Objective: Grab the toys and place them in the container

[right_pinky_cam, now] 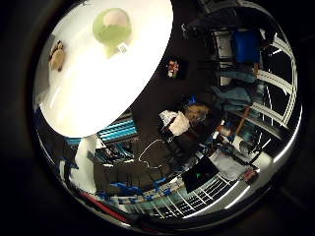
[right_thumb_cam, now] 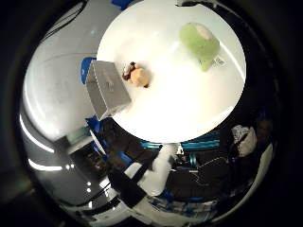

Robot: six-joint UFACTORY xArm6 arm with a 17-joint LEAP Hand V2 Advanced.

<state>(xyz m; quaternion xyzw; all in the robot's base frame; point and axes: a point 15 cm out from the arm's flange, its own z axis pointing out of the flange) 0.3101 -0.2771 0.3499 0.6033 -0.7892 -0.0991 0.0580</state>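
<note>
The hand is up high, well clear of the round white table (right_thumb_cam: 189,113), and its palm looks down on the whole tabletop from a distance, so everything on it sits small and far from the fingers. None of the hand itself shows in either palm view, so I cannot tell whether it is open or closed. Out on the table lies a green plush toy (right_thumb_cam: 200,43) with a pale patch on one end and a small white tag sticking out from it; it rests near one edge of the table, apart from the other things. Closer to the middle sits a small brown plush toy (right_thumb_cam: 137,75) with a tan body and a darker head. Just beside that brown toy, at the table's rim, stands the grey container (right_thumb_cam: 110,90), a rectangular bin with nothing visible inside it. Both toys lie on the bare tabletop outside the bin, the brown one near it and the green one well apart.
</note>
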